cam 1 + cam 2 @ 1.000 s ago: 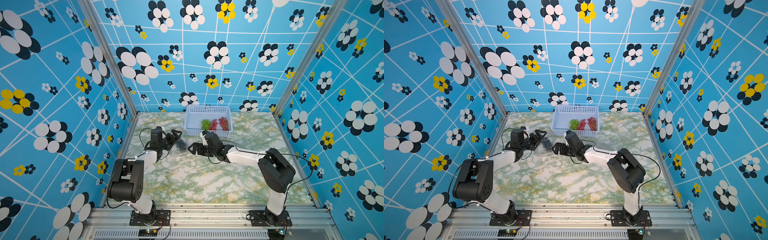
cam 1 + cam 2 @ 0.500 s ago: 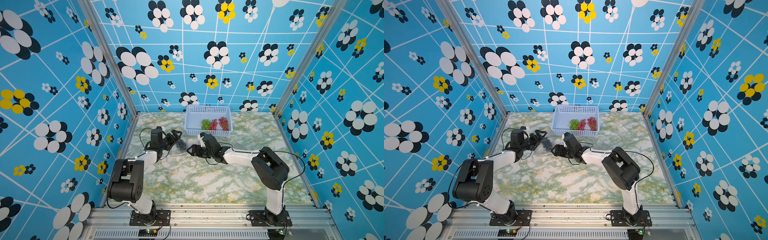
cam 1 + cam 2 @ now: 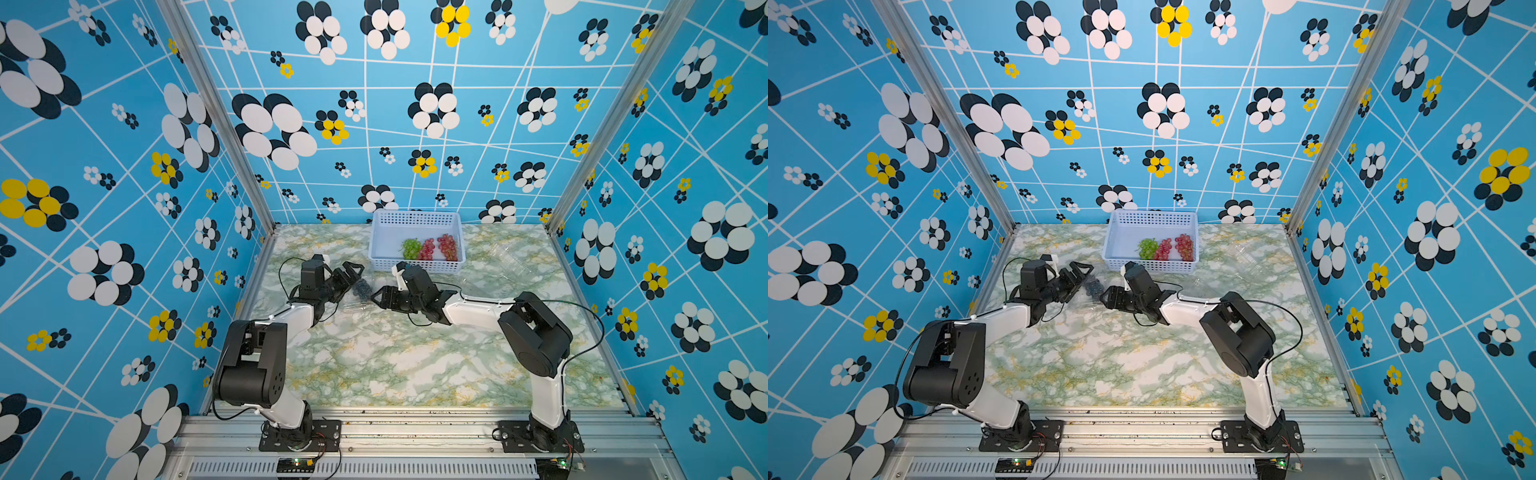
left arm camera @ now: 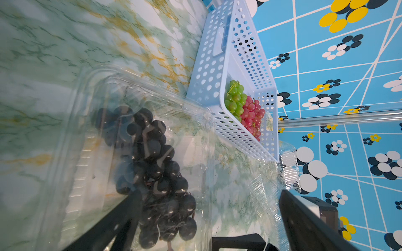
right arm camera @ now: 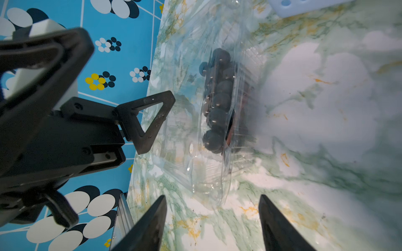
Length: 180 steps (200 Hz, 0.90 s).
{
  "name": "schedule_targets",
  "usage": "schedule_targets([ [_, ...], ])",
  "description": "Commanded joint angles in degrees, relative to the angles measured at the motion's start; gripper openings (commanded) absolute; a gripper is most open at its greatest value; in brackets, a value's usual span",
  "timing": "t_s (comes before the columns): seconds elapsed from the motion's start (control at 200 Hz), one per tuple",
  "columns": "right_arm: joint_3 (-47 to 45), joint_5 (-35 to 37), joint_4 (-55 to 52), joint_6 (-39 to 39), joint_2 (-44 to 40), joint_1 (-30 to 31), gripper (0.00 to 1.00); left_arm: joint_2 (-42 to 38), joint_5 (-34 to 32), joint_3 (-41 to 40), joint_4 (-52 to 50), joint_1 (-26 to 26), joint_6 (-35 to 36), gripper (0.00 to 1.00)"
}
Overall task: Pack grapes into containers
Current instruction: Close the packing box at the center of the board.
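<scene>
Green-marbled tabletop (image 3: 374, 365), blue flowered walls (image 3: 490, 137): dark purple-black grape bunch (image 3: 362, 287) is lying in a clear clamshell box (image 4: 87, 121), left of centre.
Left gripper (image 3: 351, 282) is gaping wide, right gripper (image 3: 377, 298) standing half open, both empty, flanking the box. Closing its lid seems in hand; next, bunches (image 3: 428, 249) in the far light-blue perforated basket (image 3: 415, 266).

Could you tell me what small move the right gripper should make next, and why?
Probably ease the right gripper forward and close on the near edge of the clamshell, likely to fold its lid: the dark grapes already lie inside, and the jaws stand apart with that clear edge just ahead.
</scene>
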Motion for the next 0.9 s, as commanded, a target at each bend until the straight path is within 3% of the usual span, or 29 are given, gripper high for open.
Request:
schedule_targets([
  [0.0, 0.7, -1.1, 1.3, 0.6, 2.0, 0.4, 0.62, 0.4, -0.7, -1.7, -4.4, 0.4, 1.2, 1.0],
  [0.205, -1.0, -1.3, 3.2, 1.0, 1.9, 0.4, 0.52, 1.0, -0.5, -1.8, -4.2, 0.5, 1.2, 0.99],
  [0.895, -2.6, -3.3, 9.0, 3.4, 4.3, 0.2, 0.32, 0.9, -0.5, -2.2, -4.7, 1.0, 1.8, 1.0],
])
